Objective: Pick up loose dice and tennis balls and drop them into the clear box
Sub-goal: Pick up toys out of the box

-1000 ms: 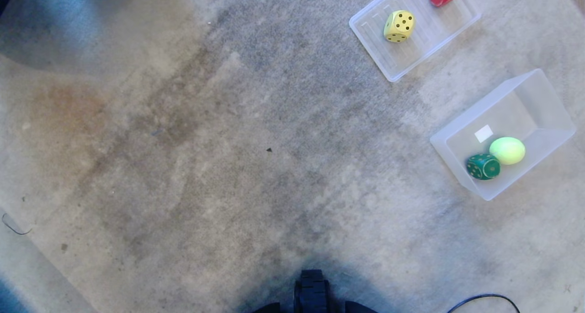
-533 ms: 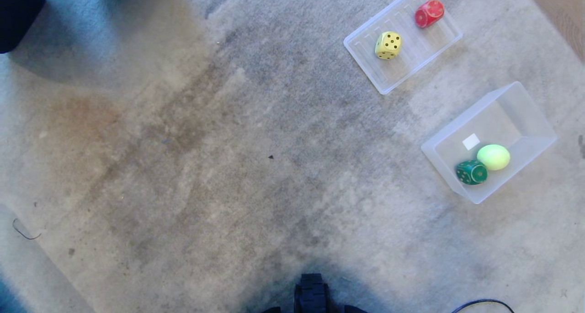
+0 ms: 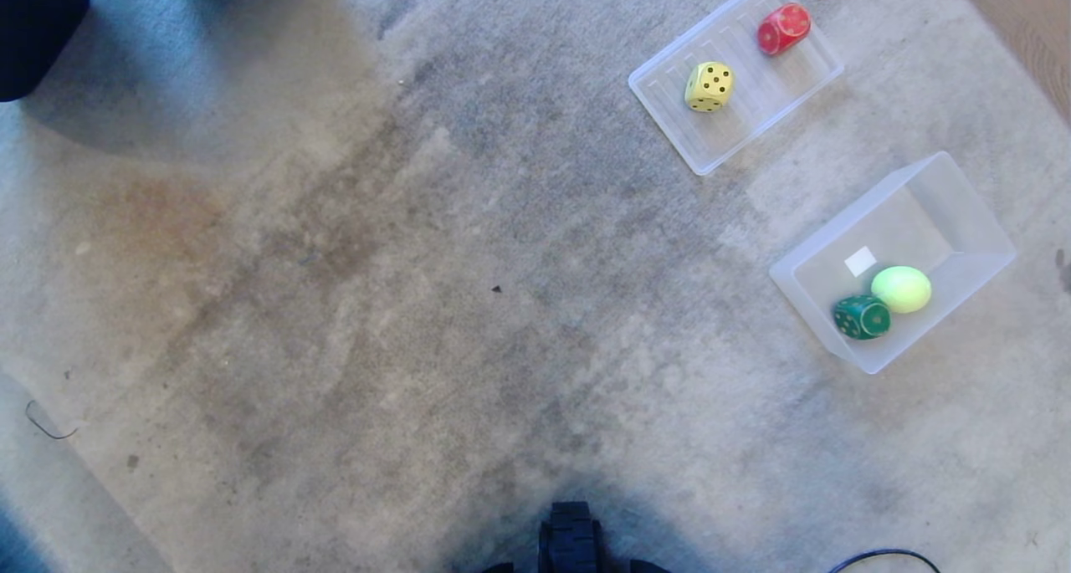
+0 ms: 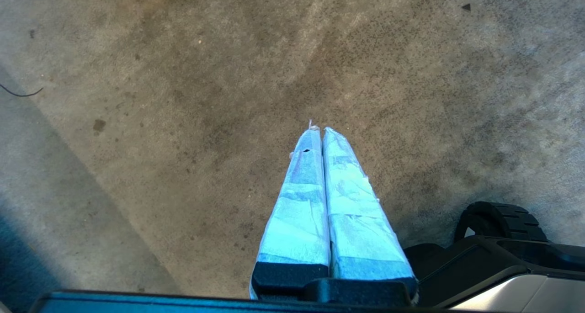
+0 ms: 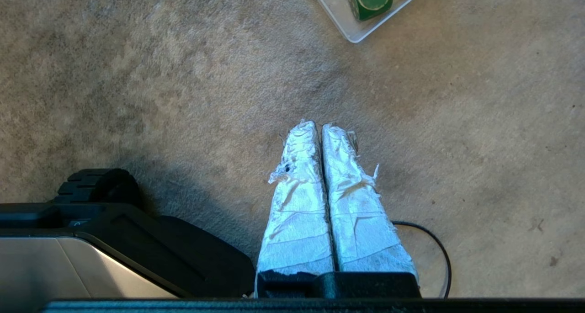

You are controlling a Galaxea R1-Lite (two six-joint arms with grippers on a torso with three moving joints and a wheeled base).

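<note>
The clear box [image 3: 962, 201] stood on the carpet [image 3: 418, 305], holding the green die [image 3: 861, 317] and one tennis ball [image 3: 901, 289]. The yellow die [image 3: 709, 86] and red die [image 3: 783, 28] lay in the shallow tray [image 3: 711, 150]. The left pincer [image 4: 318, 131] and right pincer [image 5: 314, 126] were both clenched and empty, so a rounded die might slip or roll away.

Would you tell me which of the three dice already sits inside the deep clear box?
The green die, beside the tennis ball; the others lie in the shallow tray.

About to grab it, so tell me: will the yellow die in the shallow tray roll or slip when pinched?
The yellow die sits flat on a face, so it probably won't roll. Its rounded corners and smooth-looking sides may slip from taped fingers. The ribbed shallow tray may slide.
</note>
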